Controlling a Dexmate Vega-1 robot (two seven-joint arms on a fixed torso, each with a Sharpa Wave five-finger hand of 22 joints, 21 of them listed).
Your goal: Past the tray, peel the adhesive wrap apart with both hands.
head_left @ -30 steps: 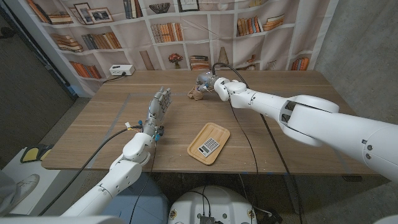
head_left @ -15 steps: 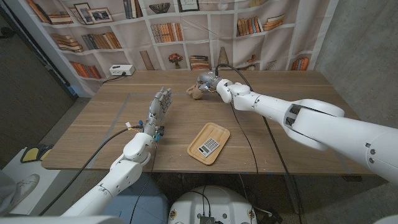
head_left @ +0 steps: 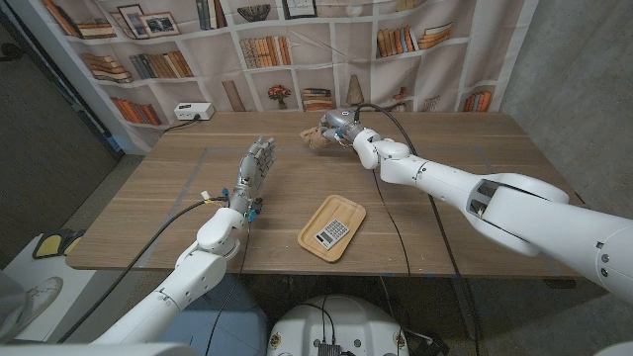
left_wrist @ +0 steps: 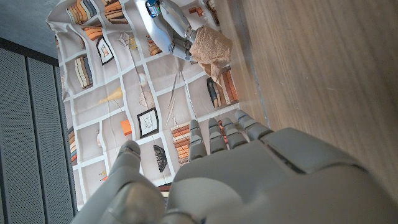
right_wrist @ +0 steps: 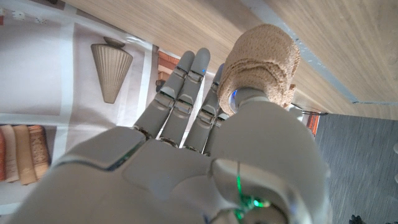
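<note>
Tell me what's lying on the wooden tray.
On the light wooden tray lies a small calculator with dark keys, near its middle. Whatever is under the calculator is covered; nothing else shows on the tray.

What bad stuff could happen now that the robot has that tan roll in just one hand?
1. The right hand holds the adhesive wrap alone, past the tray. The left hand stands apart, holding nothing, so peeling can't start yet.
2. In the right wrist view the roll sits out at the fingers, so it might slip.
3. A loose, crumpled end hangs off the roll; it could stick to itself.
</note>
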